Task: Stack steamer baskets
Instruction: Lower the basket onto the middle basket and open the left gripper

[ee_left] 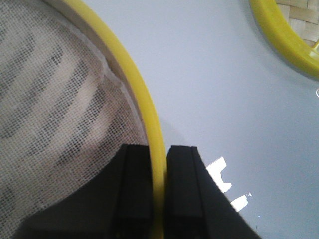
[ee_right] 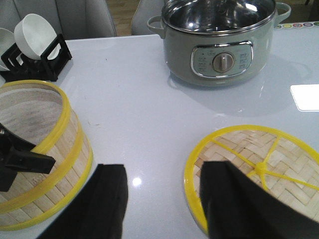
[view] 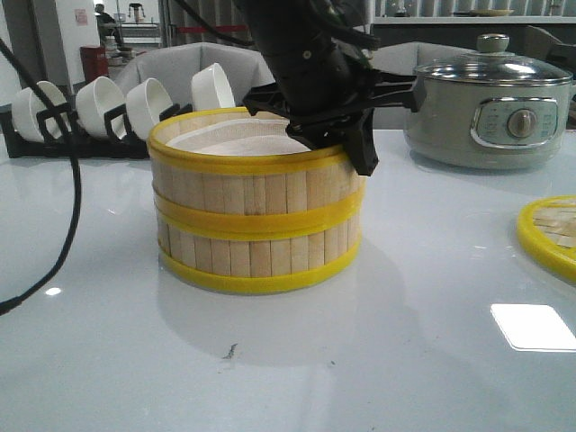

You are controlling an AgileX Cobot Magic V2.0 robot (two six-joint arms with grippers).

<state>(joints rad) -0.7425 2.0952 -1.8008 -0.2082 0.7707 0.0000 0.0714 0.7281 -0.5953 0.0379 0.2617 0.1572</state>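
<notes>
While the left gripper (ee_left: 158, 199) pinches the yellow rim of the top steamer basket (view: 256, 175), one finger sits inside the wall and one outside, pads tight on it. Two baskets total, stacked: bottom basket (view: 256, 256) sits flat on the white table (view: 360, 360) directly under the one gripped. Both have pale bamboo-slat walls and bright yellow bands; the top one holds a white mesh liner (ee_left: 55, 114) just inside the fingers. One woven lid (ee_right: 254, 169), yellow rim with yellow spokes, lies flat on the table, part of it just under the right gripper (ee_right: 164, 199), whose fingers are spread wide with nothing between them. One grey-green electric pot (view: 490, 112) with glass lid stands beyond that lid. Four white bowls (view: 144, 103) sit tilted in one black rack (view: 54, 135), behind the stack.
</notes>
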